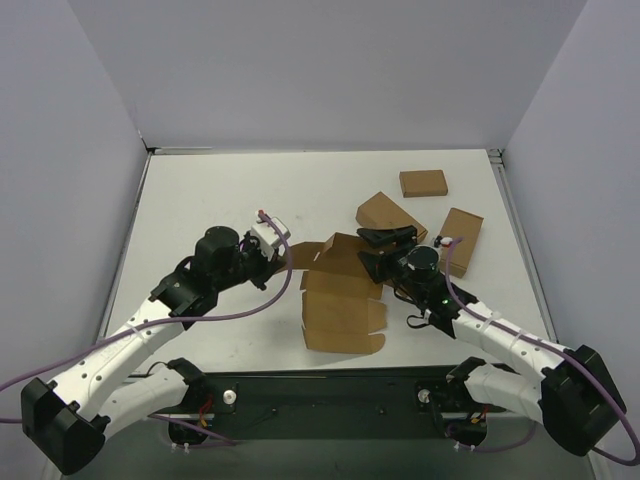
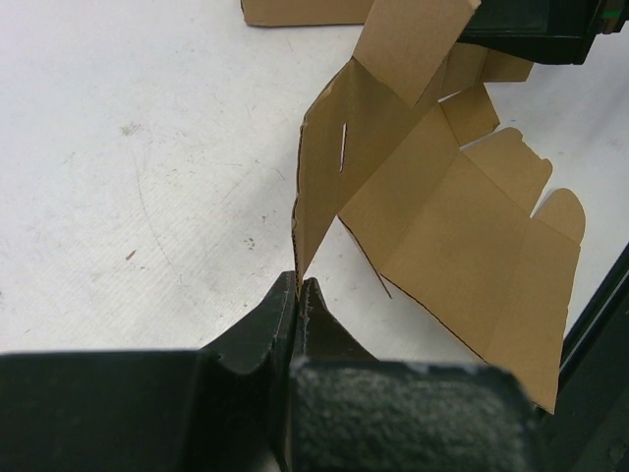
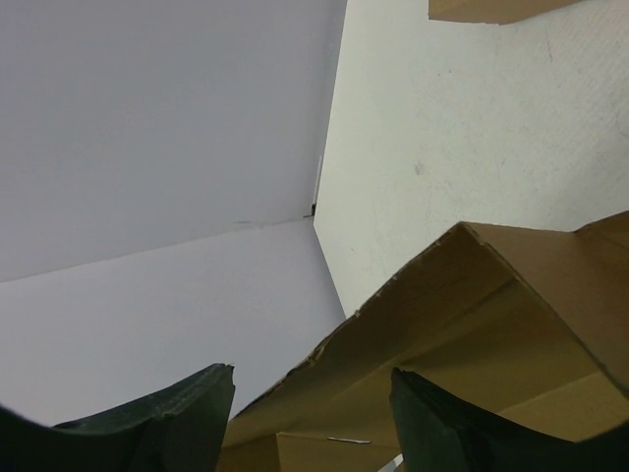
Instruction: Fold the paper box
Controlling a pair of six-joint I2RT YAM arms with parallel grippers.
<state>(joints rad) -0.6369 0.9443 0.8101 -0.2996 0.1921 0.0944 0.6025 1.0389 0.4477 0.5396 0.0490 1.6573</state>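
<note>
Pale lavender walls enclose a scuffed white table.

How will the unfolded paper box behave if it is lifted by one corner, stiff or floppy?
Probably it bends at its creases: one panel of the paper box stands up while the rest hangs at an angle. It looks thin and light, so a push would likely move it.

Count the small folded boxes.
3 small boxes: one far right; one nearer, left of it, beside the blank; one nearer, by the right edge. None seems hidden.
</note>
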